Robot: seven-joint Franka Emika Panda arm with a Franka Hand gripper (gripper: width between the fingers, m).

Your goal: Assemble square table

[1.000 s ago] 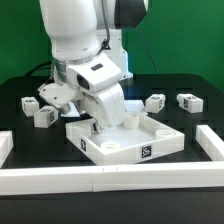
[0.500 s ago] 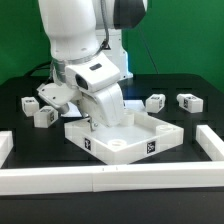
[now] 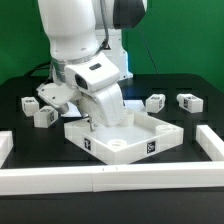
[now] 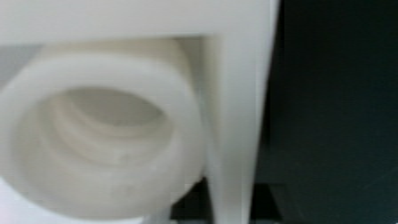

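We see a flat black counter (image 3: 150, 85) and a green wall (image 3: 180, 30). Long white bars (image 3: 60, 180) fence the 6 o'clock edge. The smooth white square table (image 3: 128, 150) lies mid-counter, legs (image 3: 43, 117) loose at 9 and 3 o'clock. The fingers (image 3: 90, 121) are closed on its rim by a round socket (image 4: 98, 130).

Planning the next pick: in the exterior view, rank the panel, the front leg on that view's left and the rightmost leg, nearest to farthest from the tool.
1. Panel, directly under the tool, at its rear rim.
2. Front leg, on the exterior view's left.
3. Rightmost leg, far on the exterior view's right.
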